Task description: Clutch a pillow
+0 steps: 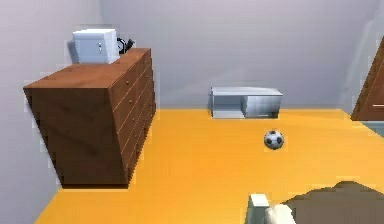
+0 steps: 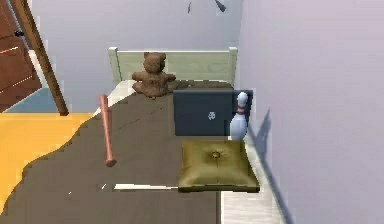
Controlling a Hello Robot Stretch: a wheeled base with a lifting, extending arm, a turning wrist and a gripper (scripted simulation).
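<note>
An olive-green square pillow (image 2: 214, 165) with a button in its middle lies flat on the bed (image 2: 140, 150), near the wall at the arm side view's lower right. The bed has a dark brown cover and a pale headboard (image 2: 190, 62). Its brown corner (image 1: 335, 205) also shows at the forward view's bottom right.
On the bed are a brown teddy bear (image 2: 153, 75), a dark laptop (image 2: 207, 112), a white bowling pin (image 2: 240, 117) and a reddish baseball bat (image 2: 106, 130). Ahead stand a wooden dresser (image 1: 95, 115) with a white box (image 1: 95, 45), a low grey cabinet (image 1: 245, 101) and a soccer ball (image 1: 274, 140) on orange floor.
</note>
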